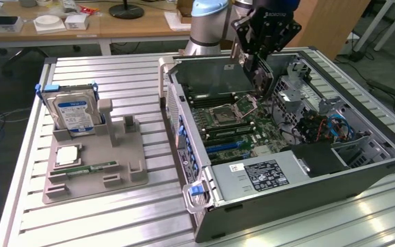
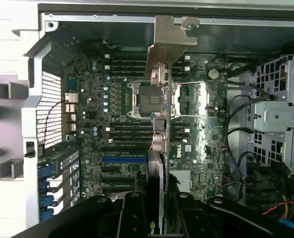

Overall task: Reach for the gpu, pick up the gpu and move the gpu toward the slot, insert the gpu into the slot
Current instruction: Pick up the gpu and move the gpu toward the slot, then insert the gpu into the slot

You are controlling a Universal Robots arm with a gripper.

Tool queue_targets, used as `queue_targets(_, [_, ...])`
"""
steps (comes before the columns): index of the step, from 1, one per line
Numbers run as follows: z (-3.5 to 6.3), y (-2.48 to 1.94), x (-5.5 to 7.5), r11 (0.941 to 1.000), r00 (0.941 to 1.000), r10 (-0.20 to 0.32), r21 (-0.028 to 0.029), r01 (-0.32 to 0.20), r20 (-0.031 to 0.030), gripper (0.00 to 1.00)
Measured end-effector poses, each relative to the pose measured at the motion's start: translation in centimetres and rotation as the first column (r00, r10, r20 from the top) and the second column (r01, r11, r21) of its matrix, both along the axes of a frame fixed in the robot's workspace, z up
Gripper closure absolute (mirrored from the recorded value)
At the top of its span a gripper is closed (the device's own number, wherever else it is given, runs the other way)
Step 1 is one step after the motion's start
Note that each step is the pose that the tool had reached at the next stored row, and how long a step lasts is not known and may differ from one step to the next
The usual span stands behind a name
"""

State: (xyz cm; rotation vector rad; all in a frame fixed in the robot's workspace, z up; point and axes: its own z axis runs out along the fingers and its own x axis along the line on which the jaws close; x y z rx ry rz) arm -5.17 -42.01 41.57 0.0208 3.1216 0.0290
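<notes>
My gripper [image 1: 256, 57] hangs over the open computer case [image 1: 287, 198], shut on the gpu [image 1: 259, 77]. The gpu is a thin dark card held on edge, pointing down toward the motherboard [image 1: 238, 128] without touching it. In the wrist view the gpu [image 2: 157, 163] appears edge-on between the black fingers [image 2: 132, 213], and its metal bracket [image 2: 169, 34] reaches toward the case wall. The card sits above the processor socket [image 2: 147, 99]. The blue slot [image 2: 122, 159] and the dark slots next to it lie to one side of the card's edge.
A grey holder [image 1: 94, 164] at the exterior view's left carries a silver hard drive [image 1: 76, 114], a green memory stick [image 1: 91, 169] and a small chip [image 1: 68, 154]. Inside the case, the drive cage [image 2: 281, 114] and cables [image 1: 321, 126] crowd the side away from the slots.
</notes>
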Motion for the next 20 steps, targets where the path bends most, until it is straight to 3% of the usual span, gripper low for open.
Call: queue_targets(20, [-0.27, 0.0, 4.1, 1.0, 1.0, 0.0, 0.0, 0.0, 0.0, 0.74])
